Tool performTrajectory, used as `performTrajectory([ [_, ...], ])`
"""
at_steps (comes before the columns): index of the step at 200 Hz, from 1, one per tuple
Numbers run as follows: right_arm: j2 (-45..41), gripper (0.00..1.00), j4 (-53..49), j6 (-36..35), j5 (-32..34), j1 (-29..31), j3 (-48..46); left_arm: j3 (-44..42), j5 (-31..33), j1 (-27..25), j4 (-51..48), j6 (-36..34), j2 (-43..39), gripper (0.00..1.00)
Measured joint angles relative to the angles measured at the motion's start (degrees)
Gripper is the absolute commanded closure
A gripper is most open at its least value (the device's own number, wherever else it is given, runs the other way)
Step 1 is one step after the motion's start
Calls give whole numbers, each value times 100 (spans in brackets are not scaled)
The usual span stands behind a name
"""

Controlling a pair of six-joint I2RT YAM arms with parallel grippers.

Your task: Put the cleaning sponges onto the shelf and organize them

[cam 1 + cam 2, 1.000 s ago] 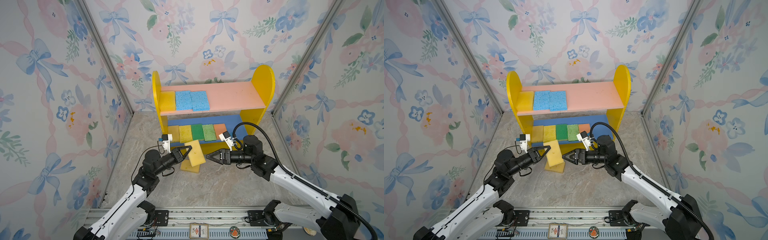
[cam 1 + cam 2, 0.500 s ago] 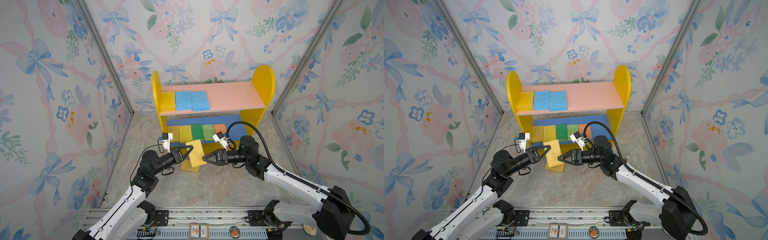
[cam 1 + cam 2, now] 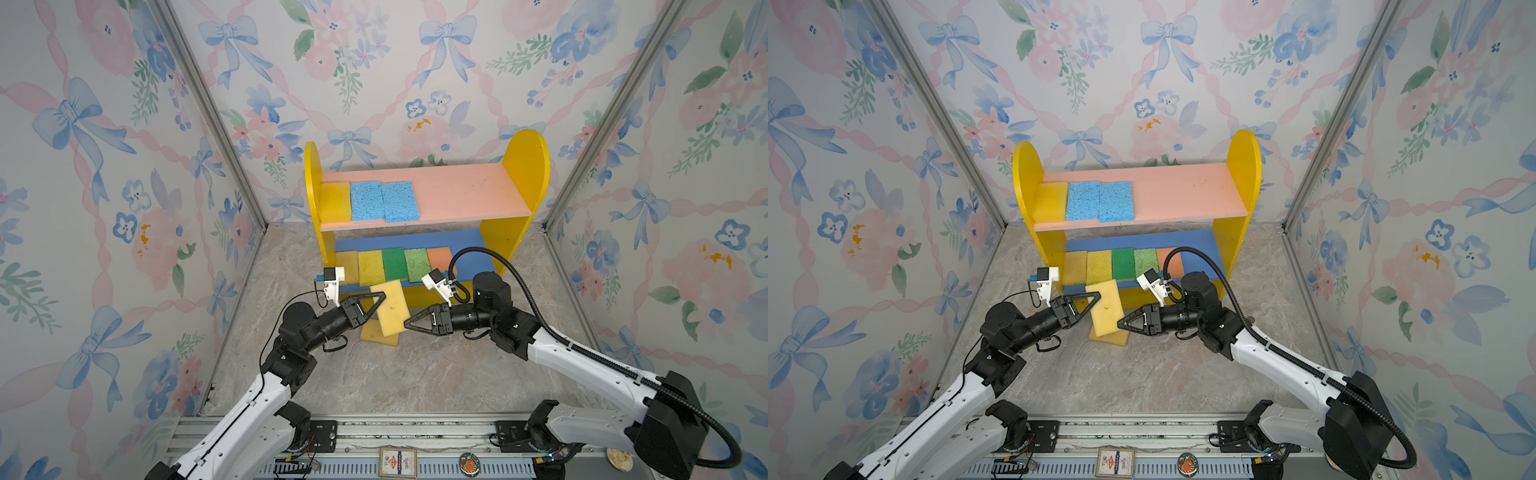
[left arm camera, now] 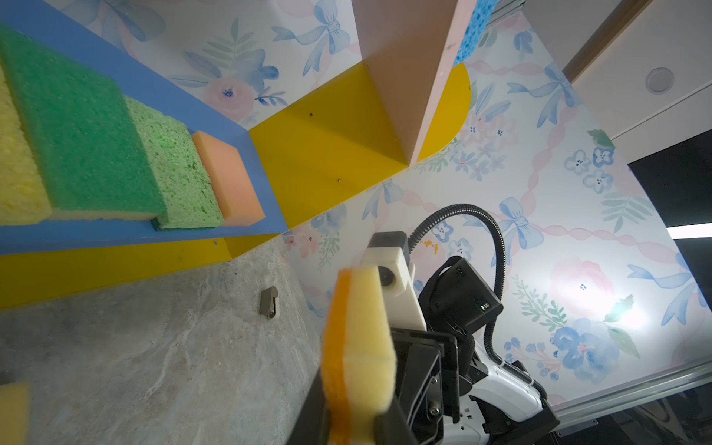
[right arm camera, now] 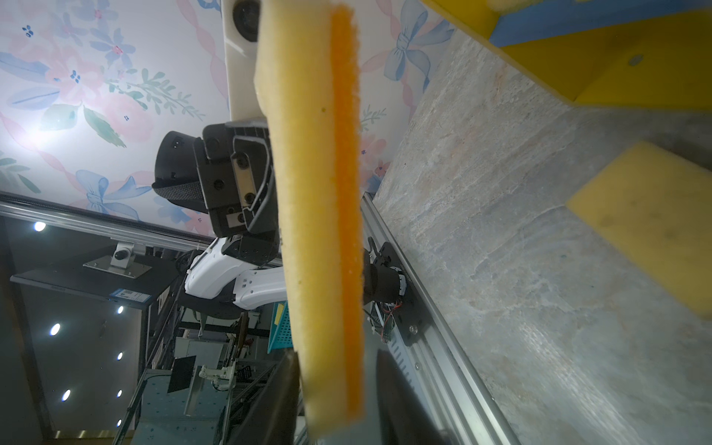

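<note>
A yellow sponge with an orange backing [image 3: 390,307] [image 3: 1106,307] hangs roughly flat above the floor in front of the shelf [image 3: 465,195]. My left gripper [image 3: 380,297] [image 4: 356,427] is shut on its upper left corner. My right gripper [image 3: 408,323] [image 5: 335,389] straddles its lower right end; one finger touches the foam and a thin gap shows at the other. Another yellow sponge [image 3: 376,334] [image 5: 647,215] lies flat on the floor beneath. The pink upper board carries one yellow sponge [image 3: 334,202] and two blue ones [image 3: 382,200]. Several sponges [image 3: 395,264] line the blue lower board.
The right half of the pink board [image 3: 1183,195] is bare. A small grey metal piece [image 4: 268,302] lies on the stone floor by the shelf's right panel. Flowered walls enclose the floor on three sides, and an aluminium rail [image 3: 374,428] runs along the front.
My right gripper has moved left to the held sponge, and its jaws have narrowed from wide open around the sponge's end. The left gripper has kept its grip and barely moved.
</note>
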State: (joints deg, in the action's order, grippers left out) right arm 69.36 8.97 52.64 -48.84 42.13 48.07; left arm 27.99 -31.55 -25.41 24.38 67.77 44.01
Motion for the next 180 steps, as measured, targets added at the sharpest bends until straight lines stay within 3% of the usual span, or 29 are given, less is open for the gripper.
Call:
performTrajectory([
  [33, 11, 84, -214, -111, 101, 0, 81, -59, 28, 2, 2, 31, -55, 81],
  [110, 66, 89, -907, -461, 533, 4, 431, -120, 15, 37, 7, -66, -109, 3],
  [143, -61, 89, -2175, -1241, 1113, 4, 951, 461, 393, 85, -1362, -1001, -107, 2],
  [180, -195, 88, -4124, -2503, 2457, 223, 2107, 1558, 1711, 92, -3093, -2433, -302, 2],
])
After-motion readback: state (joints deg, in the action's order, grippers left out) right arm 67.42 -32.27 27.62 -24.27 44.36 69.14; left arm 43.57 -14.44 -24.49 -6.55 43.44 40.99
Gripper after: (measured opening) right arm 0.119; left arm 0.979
